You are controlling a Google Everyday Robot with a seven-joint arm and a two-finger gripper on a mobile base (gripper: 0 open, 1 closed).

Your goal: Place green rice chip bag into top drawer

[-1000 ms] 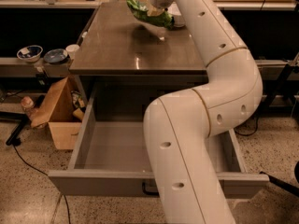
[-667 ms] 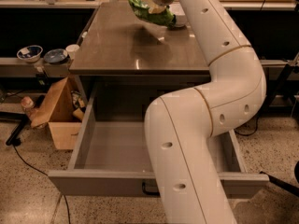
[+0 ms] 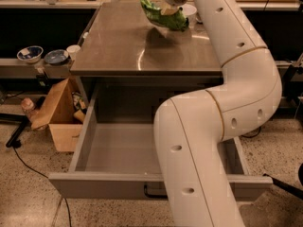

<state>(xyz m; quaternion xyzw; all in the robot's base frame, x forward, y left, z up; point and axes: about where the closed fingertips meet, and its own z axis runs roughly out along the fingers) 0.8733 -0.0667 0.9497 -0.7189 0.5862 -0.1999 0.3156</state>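
My gripper [image 3: 168, 7] is over the far right part of the tabletop [image 3: 123, 46], near the top edge of the view. It is shut on the green rice chip bag [image 3: 163, 17], which hangs crumpled just above the table and casts a shadow below. The white bowl [image 3: 191, 9] shows partly behind the bag. The top drawer [image 3: 90, 126] is pulled wide open under the table, its grey interior bare where it shows. Its dark handle [image 3: 152, 191] sits on the front panel. My white arm crosses in front of the drawer's right half.
An open cardboard box [image 3: 57, 115] stands on the floor left of the drawer. Bowls [image 3: 29, 54] and a small cup [image 3: 73, 50] sit on a low shelf at the left. A black cable [image 3: 33, 167] runs over the floor at the lower left.
The gripper has moved with the green bag, holding it above the tabletop and carrying it a little to the right. The white bowl still shows behind it.
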